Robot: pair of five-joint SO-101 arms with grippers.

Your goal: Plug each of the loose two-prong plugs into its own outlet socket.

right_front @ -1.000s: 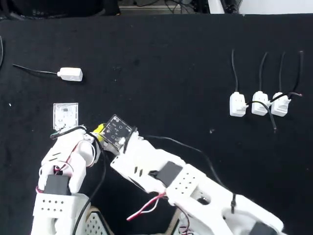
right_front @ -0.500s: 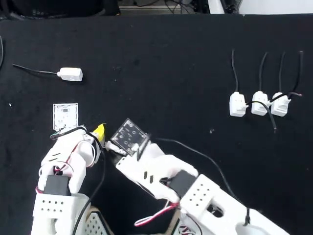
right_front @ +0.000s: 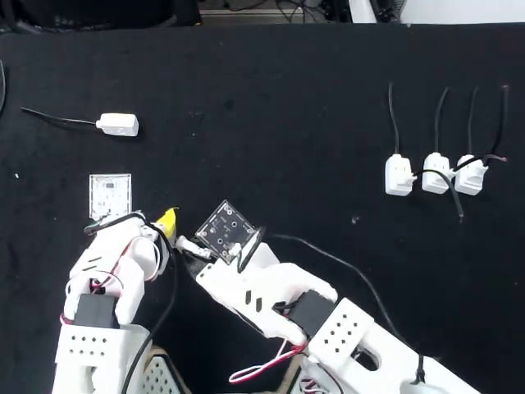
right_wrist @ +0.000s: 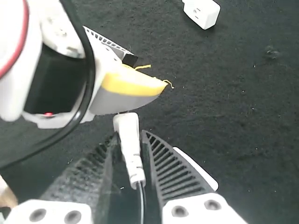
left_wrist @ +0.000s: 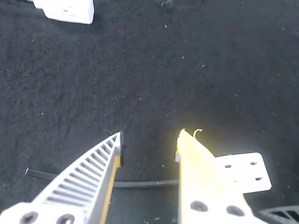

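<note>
Inside right end effector [right_wrist: 130,136], white plug [right_wrist: 131,148], clamped

Even bright light, soft shadows, sharp

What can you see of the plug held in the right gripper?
The plug is small, white, plastic-looking and elongated. It narrows toward its rear, where a thin lead leaves it. The right gripper clamps its sides, and its front end pokes out close to the yellow finger of the left gripper. Its prongs cannot be made out.

Black matte tabletop [right_front: 271,107], with dark cables [right_front: 299,10] and a white panel [right_front: 459,10] beyond its far edge
</note>
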